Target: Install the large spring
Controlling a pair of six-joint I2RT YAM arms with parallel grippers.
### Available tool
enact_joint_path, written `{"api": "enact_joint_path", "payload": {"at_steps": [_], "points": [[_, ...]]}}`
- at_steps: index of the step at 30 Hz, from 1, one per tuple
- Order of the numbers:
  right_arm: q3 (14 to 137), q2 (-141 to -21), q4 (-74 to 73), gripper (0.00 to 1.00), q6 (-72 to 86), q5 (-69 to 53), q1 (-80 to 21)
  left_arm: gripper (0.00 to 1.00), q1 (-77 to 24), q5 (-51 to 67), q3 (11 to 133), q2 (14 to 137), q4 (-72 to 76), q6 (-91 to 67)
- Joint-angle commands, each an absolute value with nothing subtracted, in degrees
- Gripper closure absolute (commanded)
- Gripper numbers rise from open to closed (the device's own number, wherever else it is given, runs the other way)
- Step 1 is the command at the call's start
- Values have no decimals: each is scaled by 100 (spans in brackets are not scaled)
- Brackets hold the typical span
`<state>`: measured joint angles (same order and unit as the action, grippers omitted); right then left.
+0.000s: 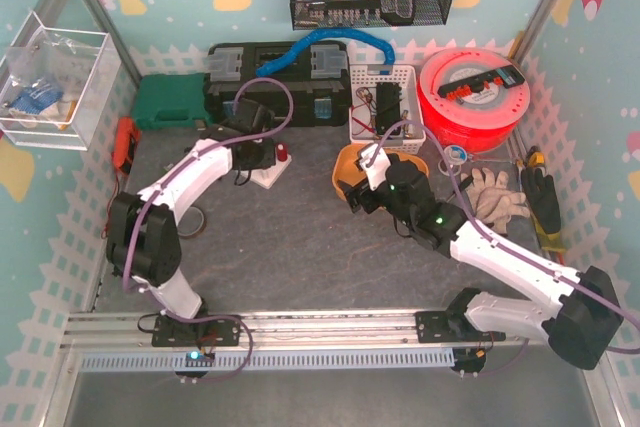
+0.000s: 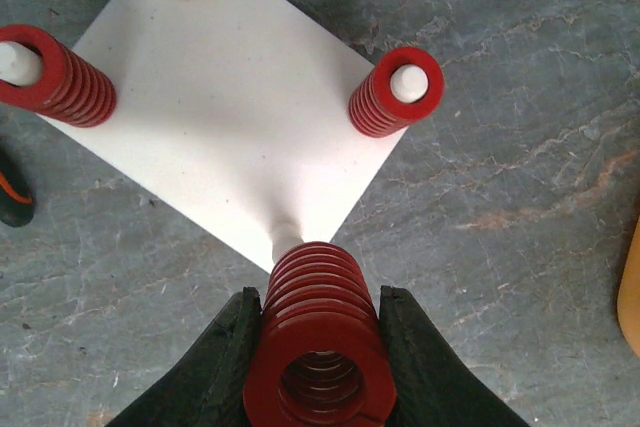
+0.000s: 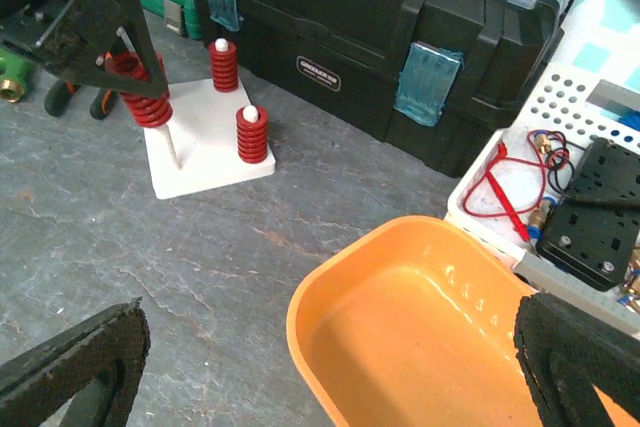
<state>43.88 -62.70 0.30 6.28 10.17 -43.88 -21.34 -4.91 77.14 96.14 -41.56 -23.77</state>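
Observation:
My left gripper (image 2: 318,347) is shut on a large red spring (image 2: 318,347), held above the near corner peg (image 2: 285,239) of a white base plate (image 2: 225,117); the peg's top sits just at the spring's lower end. Three other pegs carry red springs (image 2: 395,90). In the right wrist view the left gripper (image 3: 125,72) holds the spring (image 3: 140,97) over the plate (image 3: 205,162). My right gripper (image 3: 330,347) is open and empty over an orange bin (image 3: 420,327). The top view shows the plate (image 1: 268,175) under the left gripper (image 1: 256,155).
A black toolbox (image 3: 370,47) stands behind the plate, a green case (image 1: 170,102) to its left. A white basket (image 3: 560,197) with wires and a black box sits behind the orange bin. A red spool (image 1: 470,97), gloves (image 1: 495,197) and hand tools (image 1: 540,202) lie at the right.

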Motion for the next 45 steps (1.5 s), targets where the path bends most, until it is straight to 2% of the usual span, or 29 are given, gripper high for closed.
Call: {"api": "enact_joint_path", "payload": {"at_steps": [1, 22, 31, 38, 45], "points": [[4255, -6093, -157, 1, 585, 1186, -4395, 100, -2101, -735, 7997, 9721, -4149, -2345], [4217, -6128, -203, 1, 497, 1258, -4395, 100, -2096, -745, 7794, 10122, -4119, -2292], [4199, -6129, -224, 1, 563, 1261, -4395, 84, -2101, -689, 7859, 10492, -3885, -2246], [4185, -6068, -307, 1, 587, 1295, -4395, 60, -2100, -677, 7947, 10609, -3868, -2269], [4236, -6053, -302, 1, 694, 1520, -4395, 41, -2100, -607, 7948, 10445, -3880, -2333]]}}
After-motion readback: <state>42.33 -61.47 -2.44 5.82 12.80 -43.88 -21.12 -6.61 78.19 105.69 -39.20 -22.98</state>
